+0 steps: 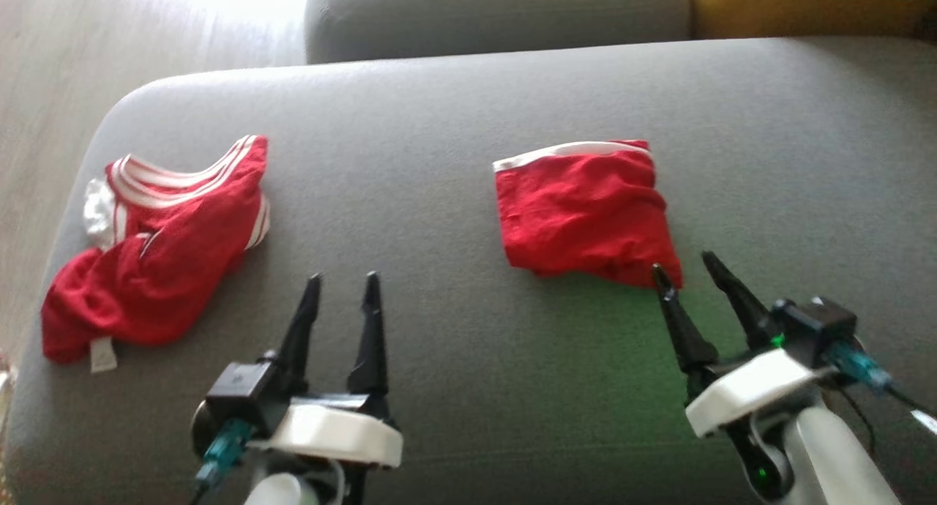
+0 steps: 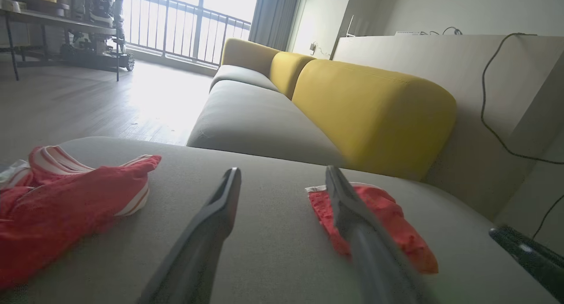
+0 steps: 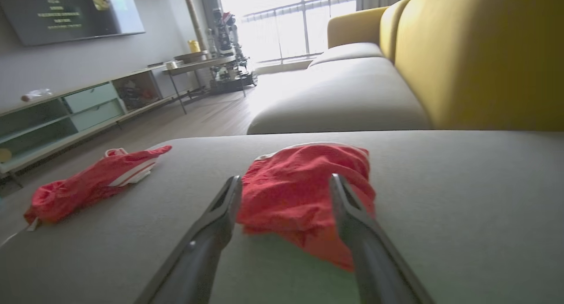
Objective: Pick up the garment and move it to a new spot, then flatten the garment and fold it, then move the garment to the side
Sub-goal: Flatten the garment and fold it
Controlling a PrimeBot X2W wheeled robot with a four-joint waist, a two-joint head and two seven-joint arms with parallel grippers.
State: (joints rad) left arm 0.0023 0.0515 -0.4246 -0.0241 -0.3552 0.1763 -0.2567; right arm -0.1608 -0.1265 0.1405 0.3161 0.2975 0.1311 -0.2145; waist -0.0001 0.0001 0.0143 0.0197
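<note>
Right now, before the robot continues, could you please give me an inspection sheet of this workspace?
Surface: grey fabric sofa cushion, smooth.
Job's things: red folded garment with white band, lying right of centre.
Clutter: crumpled red garment with white stripes, near the cushion's left edge.
Grippers: left gripper open, over bare cushion; right gripper open, at the folded garment's near right corner.
Cables: thin black cable hanging on the pale wall.
Surroundings: yellow padded backrest, pale wooden floor.
</note>
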